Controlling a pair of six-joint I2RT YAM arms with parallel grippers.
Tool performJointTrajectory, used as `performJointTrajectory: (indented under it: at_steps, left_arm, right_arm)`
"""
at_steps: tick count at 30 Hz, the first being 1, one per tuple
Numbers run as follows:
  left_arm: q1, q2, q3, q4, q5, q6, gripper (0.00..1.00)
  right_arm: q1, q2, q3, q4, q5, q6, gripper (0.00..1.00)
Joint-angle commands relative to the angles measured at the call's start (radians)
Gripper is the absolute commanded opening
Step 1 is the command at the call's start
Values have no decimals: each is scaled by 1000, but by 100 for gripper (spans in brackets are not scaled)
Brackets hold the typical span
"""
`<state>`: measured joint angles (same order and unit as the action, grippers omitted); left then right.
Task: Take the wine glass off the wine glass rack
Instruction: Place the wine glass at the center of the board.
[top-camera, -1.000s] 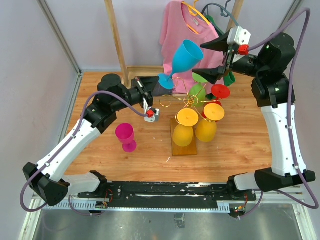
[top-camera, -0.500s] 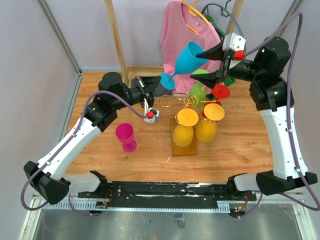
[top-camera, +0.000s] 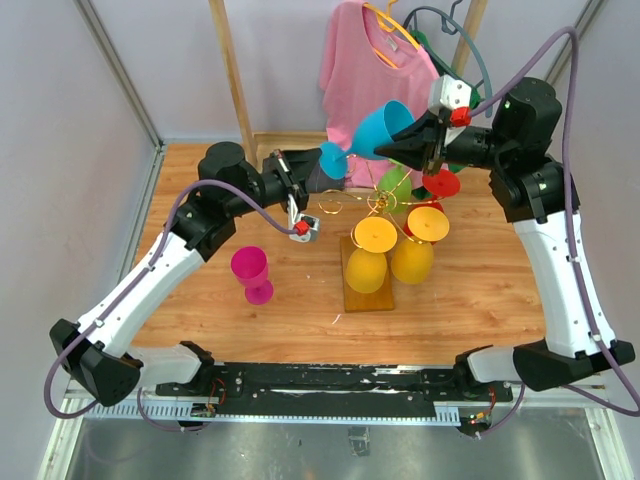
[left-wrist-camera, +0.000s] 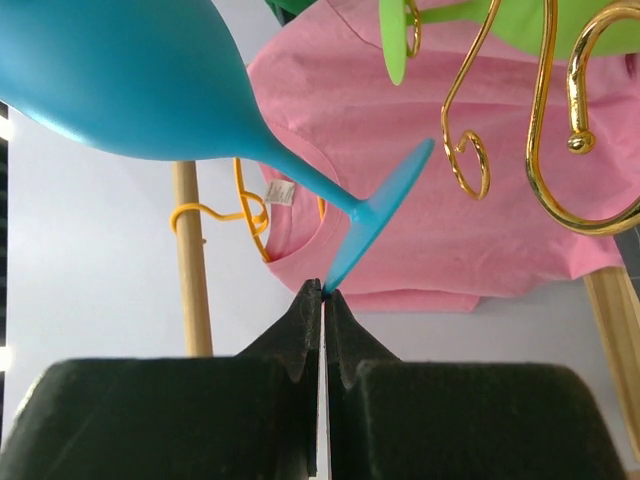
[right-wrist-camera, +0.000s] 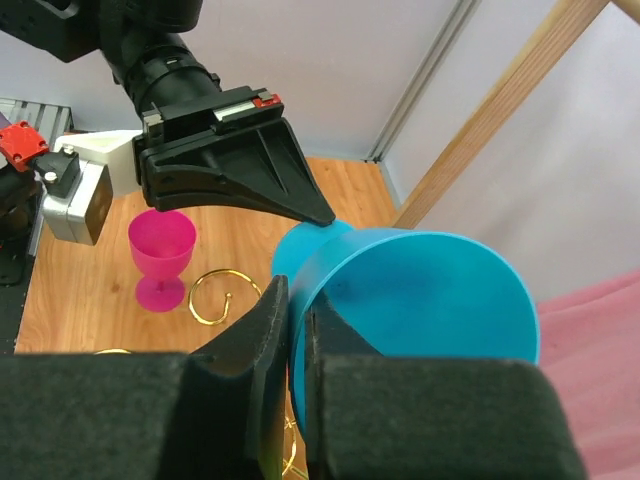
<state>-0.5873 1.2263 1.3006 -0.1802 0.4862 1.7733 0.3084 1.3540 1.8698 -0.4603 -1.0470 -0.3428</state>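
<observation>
A blue wine glass hangs tilted in the air, up and left of the wine glass rack, a gold wire stand on a wooden block. My left gripper is shut on the edge of the glass's foot, its tips pinching that edge. My right gripper is shut on the bowl's rim: one of my right fingers is inside the bowl and the other is outside. In the right wrist view the left gripper's black fingers show behind the glass.
Two yellow glasses, a green one and a red one hang upside down on the rack's gold arms. A magenta glass stands on the table at the left. A pink shirt hangs on the wooden clothes rack behind.
My right gripper moved left and down to the blue glass and shut on its rim. The left gripper kept its hold on the foot and barely moved.
</observation>
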Motion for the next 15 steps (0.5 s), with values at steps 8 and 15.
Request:
performJointTrajectory:
  at_steps: [8, 15]
  left_arm:
    - [-13, 5, -3, 105, -13, -16, 99]
    - [-11, 30, 15, 286, -160, -220, 99]
  right_arm:
    - [0, -48, -31, 26, 118, -58, 1]
    - [0, -78, -19, 35, 178, -67, 1]
